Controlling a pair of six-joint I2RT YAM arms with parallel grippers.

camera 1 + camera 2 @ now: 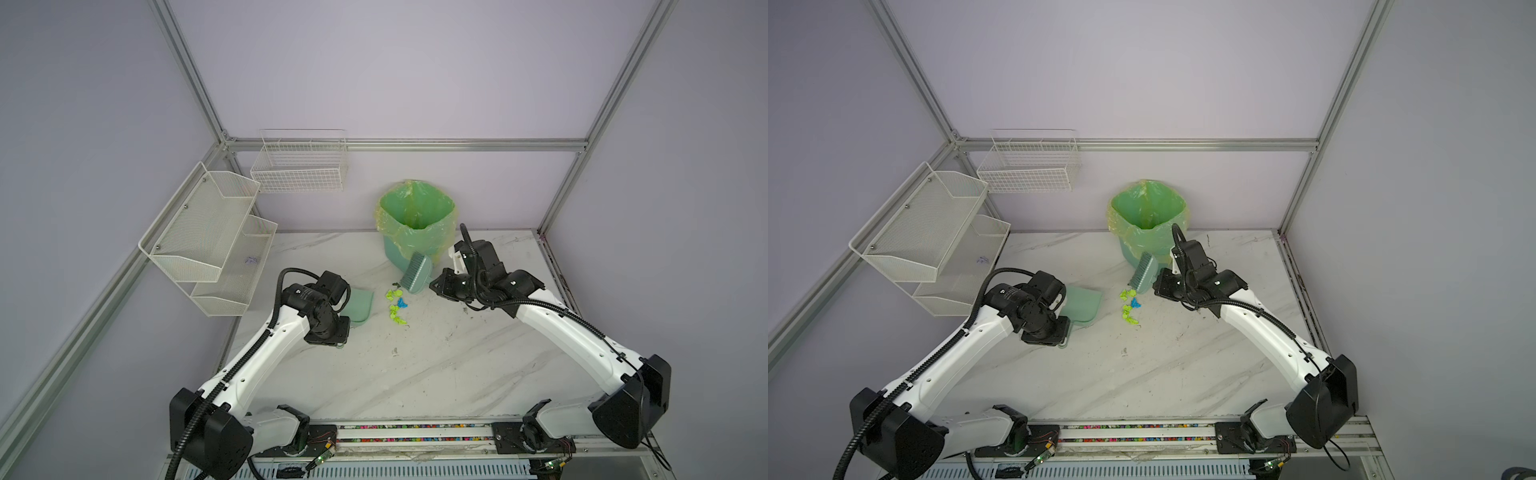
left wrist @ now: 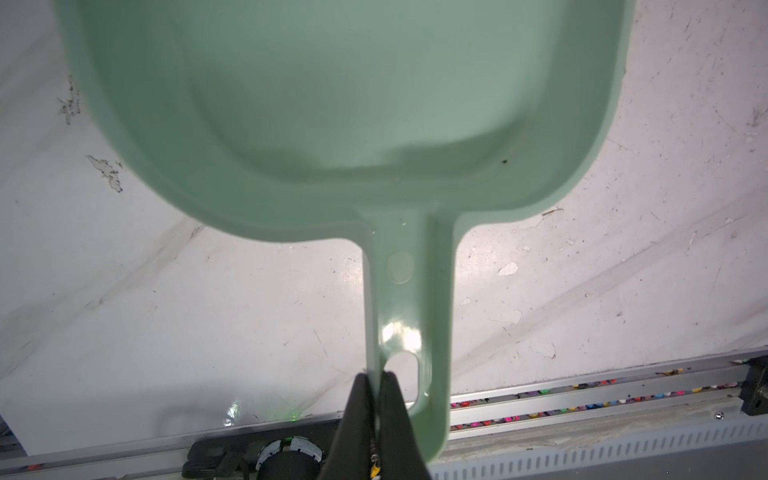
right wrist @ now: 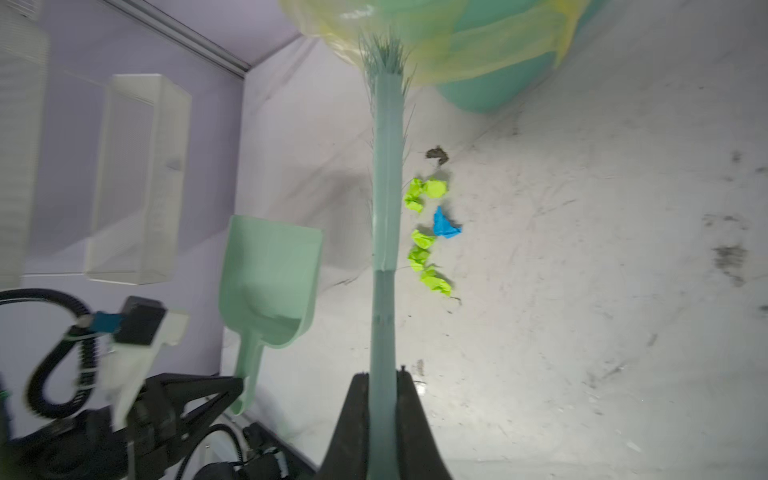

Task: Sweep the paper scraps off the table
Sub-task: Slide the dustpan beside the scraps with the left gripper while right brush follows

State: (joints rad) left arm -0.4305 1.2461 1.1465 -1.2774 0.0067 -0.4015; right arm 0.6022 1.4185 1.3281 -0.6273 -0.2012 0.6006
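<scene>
Crumpled neon-green and blue paper scraps [image 3: 428,241] lay on the scuffed, marbled tabletop [image 3: 582,249]. The left pincer [image 2: 376,376] clamped a smooth mint plastic dustpan [image 2: 353,104], and the right pincer [image 3: 382,376] clamped a bristled brush [image 3: 388,187].

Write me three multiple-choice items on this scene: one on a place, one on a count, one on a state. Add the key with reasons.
1. Where are the paper scraps? A on the table, beside the dustpan; B in the dustpan; C on the floor.
2. How many scraps are blue? A none; B one; C four.
3. The left gripper is: A open; B shut on the dustpan's handle; C shut on a scrap.
Key: 1 A, they lie on bare marble; 2 B, a single blue scrap among yellow-green ones; 3 B, its fingers pinch the handle.
</scene>
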